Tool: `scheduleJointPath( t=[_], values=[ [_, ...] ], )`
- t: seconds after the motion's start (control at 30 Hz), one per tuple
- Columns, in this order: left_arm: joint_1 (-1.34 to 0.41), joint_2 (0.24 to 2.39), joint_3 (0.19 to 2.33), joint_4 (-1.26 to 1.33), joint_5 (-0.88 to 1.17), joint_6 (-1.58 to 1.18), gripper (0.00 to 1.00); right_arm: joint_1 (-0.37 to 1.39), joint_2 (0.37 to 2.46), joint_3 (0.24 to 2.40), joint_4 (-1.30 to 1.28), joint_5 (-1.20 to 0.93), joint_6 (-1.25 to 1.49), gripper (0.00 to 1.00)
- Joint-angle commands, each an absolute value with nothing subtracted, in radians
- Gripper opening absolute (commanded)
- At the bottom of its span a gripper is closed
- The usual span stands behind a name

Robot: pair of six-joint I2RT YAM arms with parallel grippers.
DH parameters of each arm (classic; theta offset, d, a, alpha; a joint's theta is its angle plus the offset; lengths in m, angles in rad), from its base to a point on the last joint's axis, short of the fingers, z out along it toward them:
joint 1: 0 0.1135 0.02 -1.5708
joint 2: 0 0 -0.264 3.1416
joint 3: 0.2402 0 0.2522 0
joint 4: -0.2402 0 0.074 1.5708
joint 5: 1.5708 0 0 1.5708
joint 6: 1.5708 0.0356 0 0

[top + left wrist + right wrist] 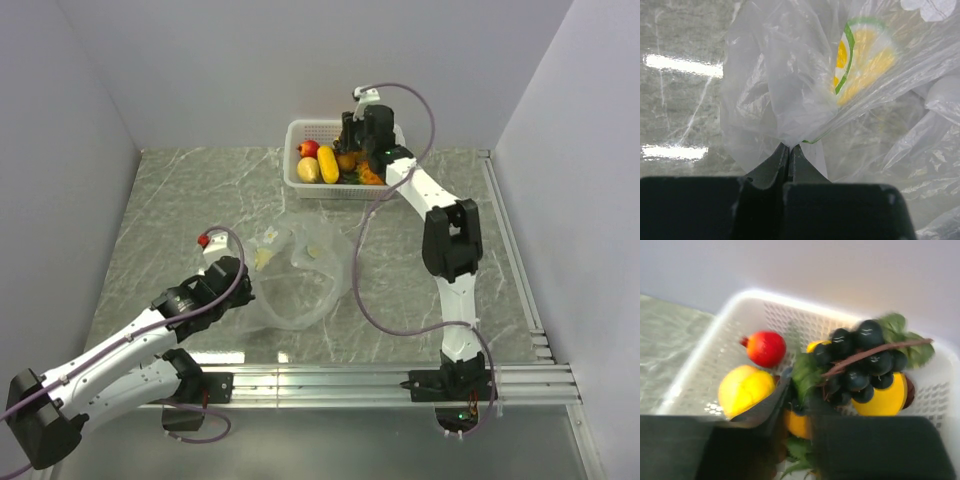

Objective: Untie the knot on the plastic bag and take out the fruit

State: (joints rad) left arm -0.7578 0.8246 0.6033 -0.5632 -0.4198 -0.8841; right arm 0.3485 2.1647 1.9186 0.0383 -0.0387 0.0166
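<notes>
White basket (296,130) at the far side of the table (180,200) holds the fruit. In it we see a red fruit (765,347), a yellow fruit (744,390), a dark grape bunch (860,365) with green leaves and a brown stem, a round yellow fruit (886,397) under the grapes, and an orange fruit (797,425) low down.

The right gripper (796,392) hangs over the basket, tips right at a grape leaf. Its fingers look a little apart, but that view is blurred. It is open, not gripping the leaf.

The plastic bag (300,280) lies crumpled on the table between the arms, on the near side of the basket. It is clear, and through it we see only the table. The left gripper (789,148) is closed tight, with a fold of the bag pinched between its tips.

Bag print (860,60) is a lemon-slice picture, yellow with a green rim (faint yellowish patches in the top view).

Around: grey marbled tabletop, white walls, metal rail (330,380) along the near edge, and a purple cable (365,290) looping off the right arm beside the bag.
</notes>
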Motion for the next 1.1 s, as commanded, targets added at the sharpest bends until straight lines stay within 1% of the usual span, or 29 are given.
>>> scheduleJointPath(
  t=[0.0,0.07,0.17,0.3,0.33,0.4,0.57,0.6,0.63,0.67,0.7,0.77,0.8,0.83,0.93,1.0,1.07],
  values=[
    [-0.753,0.818,0.610,-0.578,-0.465,-0.902,0.01,0.351,2.187,2.075,0.037,0.052,0.011,0.55],
    [-0.753,0.821,0.614,-0.578,-0.466,-0.899,0.01,0.351,2.192,2.076,0.019,0.066,0.018,0.75],
    [-0.752,0.819,0.615,-0.575,-0.466,-0.897,0.00,0.354,2.106,1.978,0.027,0.064,0.029,0.84],
    [-0.752,0.793,0.618,-0.575,-0.468,-0.899,0.01,0.359,1.918,1.781,0.054,0.057,0.044,0.86],
    [-0.752,0.785,0.618,-0.580,-0.474,-0.899,0.01,0.359,1.835,1.705,0.055,0.058,0.052,0.86],
    [-0.753,0.763,0.624,-0.591,-0.483,-0.900,0.02,0.359,1.708,1.633,0.043,0.070,0.081,0.86],
    [-0.753,0.681,0.652,-0.667,-0.544,-0.911,0.02,0.359,1.441,1.433,-0.086,0.110,0.147,0.86],
    [-0.752,0.669,0.663,-0.686,-0.558,-0.911,0.02,0.359,1.345,1.401,-0.095,0.113,0.153,0.86],
    [-0.752,0.655,0.672,-0.708,-0.580,-0.931,0.02,0.359,1.294,1.334,-0.106,0.114,0.158,0.86],
    [-0.752,0.641,0.681,-0.765,-0.647,-0.945,0.02,0.359,1.242,1.297,-0.126,0.123,0.172,0.86],
    [-0.752,0.620,0.701,-0.791,-0.685,-0.960,0.01,0.359,1.144,1.261,-0.133,0.132,0.182,0.88],
    [-0.749,0.606,0.724,-0.840,-0.789,-1.005,0.01,0.359,1.044,1.166,-0.159,0.138,0.204,0.90],
    [-0.747,0.609,0.747,-0.844,-0.819,-0.997,0.01,0.359,0.952,1.138,-0.169,0.141,0.213,0.90],
    [-0.744,0.615,0.758,-0.854,-0.853,-1.000,0.01,0.360,0.909,1.090,-0.179,0.144,0.222,0.90],
    [-0.715,0.667,0.796,-0.845,-0.955,-0.973,0.01,0.359,0.752,1.010,-0.228,0.179,0.245,0.90],
    [-0.652,0.718,0.810,-0.827,-0.982,-0.950,0.01,0.359,0.656,0.985,-0.281,0.202,0.256,0.91],
    [-0.533,0.759,0.798,-0.729,-0.944,-0.852,0.00,0.359,0.599,0.951,-0.326,0.227,0.268,0.92]
  ],
)
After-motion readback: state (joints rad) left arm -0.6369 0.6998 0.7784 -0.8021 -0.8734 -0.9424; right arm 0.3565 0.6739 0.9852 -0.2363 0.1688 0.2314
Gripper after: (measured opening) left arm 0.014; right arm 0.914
